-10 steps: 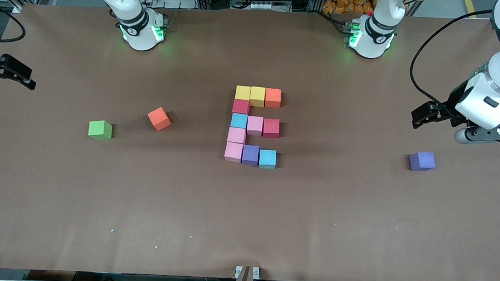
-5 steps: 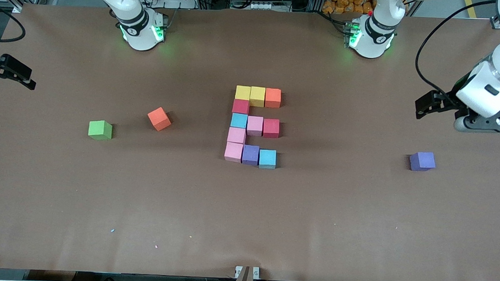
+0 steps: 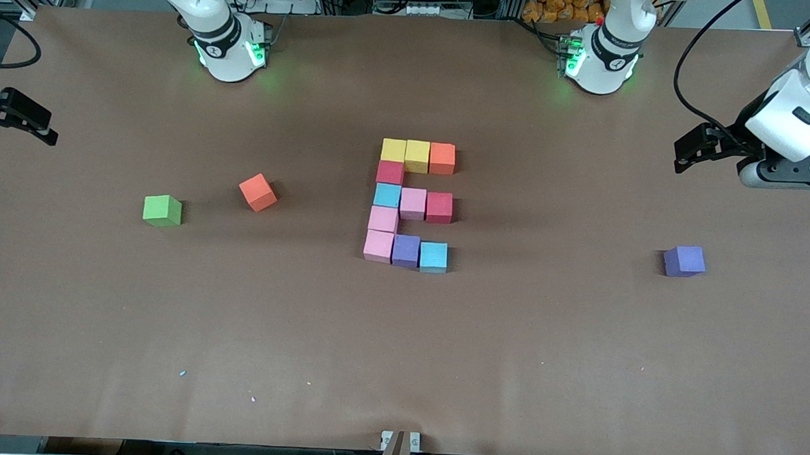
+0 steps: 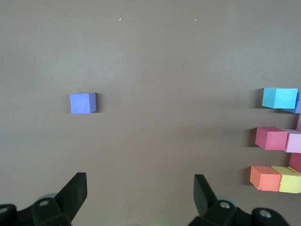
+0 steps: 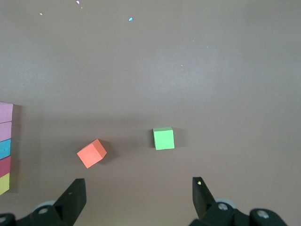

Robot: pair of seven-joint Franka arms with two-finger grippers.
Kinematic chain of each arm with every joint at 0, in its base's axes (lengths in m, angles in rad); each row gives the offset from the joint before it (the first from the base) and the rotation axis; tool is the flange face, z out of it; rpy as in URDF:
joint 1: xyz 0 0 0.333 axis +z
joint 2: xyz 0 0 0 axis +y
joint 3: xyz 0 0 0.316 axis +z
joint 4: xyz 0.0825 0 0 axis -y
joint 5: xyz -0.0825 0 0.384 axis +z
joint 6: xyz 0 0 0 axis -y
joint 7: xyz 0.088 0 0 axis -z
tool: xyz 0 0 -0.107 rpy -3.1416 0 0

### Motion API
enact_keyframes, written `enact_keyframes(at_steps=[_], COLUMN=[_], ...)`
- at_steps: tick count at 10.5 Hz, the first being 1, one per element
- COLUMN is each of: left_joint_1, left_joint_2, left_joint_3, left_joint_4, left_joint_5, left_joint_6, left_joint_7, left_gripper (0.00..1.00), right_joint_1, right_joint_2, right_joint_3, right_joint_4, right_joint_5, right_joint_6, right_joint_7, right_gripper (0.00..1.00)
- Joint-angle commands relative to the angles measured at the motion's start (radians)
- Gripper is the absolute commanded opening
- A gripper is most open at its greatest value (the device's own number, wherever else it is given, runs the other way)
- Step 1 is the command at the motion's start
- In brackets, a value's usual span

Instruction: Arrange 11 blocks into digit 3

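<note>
Brown paper-covered table (image 3: 399, 357), faintly creased, flecked with a few pale specks (image 3: 182, 373). Along its edge by the robots, two white bases (image 3: 229, 49) lit green, with metal framing and cables at their backs.

Left gripper (image 3: 683, 156) up over bare paper at the left arm's end, jaws spread wide, nothing between them (image 4: 141, 188); a black cable (image 3: 681, 82) looping down to it. Just off from the spot below it, a loose purple cube (image 3: 684, 260) flat on the paper (image 4: 83, 102), untouched.

Right gripper (image 3: 43, 133) waiting over the right arm's end, likewise wide open and empty (image 5: 138, 188). Near the ground under it, a green cube (image 3: 162, 211) (image 5: 163, 139), then a turned orange cube (image 3: 257, 192) (image 5: 91, 153), the two apart.

Digit 3 (image 3: 409, 204) midway between both grippers, well away from each: eleven touching cubes. Bar nearest the bases yellow, yellow, orange; then red; bar of blue, pink, red; then pink; last bar pink, purple, blue. Column on the right gripper's side, bar ends toward the left gripper.
</note>
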State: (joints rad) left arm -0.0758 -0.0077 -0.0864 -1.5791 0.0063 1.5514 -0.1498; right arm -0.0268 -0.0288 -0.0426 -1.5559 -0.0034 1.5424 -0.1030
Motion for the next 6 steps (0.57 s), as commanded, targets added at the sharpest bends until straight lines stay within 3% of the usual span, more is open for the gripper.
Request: enact_keyframes(at_steps=[1, 6], left_joint_1=[0.008, 0.022], left_joint_2=[-0.021, 0.005], left_joint_3=[0.0, 0.008], left_joint_4=[-0.018, 0.017], left_joint_5=[-0.02, -0.022], left_joint_6=[0.007, 0.004], left_joint_7=[-0.007, 0.004], left_gripper=[1.0, 1.0], right_joint_1=[-0.001, -0.001], right_joint_2=[-0.002, -0.002], right_joint_3=[0.003, 0.001], right_joint_4=[0.007, 0.007], right_joint_5=[-0.015, -0.015], right_joint_6=[-0.008, -0.008], right_joint_7=[-0.003, -0.003], right_gripper=[1.0, 1.0])
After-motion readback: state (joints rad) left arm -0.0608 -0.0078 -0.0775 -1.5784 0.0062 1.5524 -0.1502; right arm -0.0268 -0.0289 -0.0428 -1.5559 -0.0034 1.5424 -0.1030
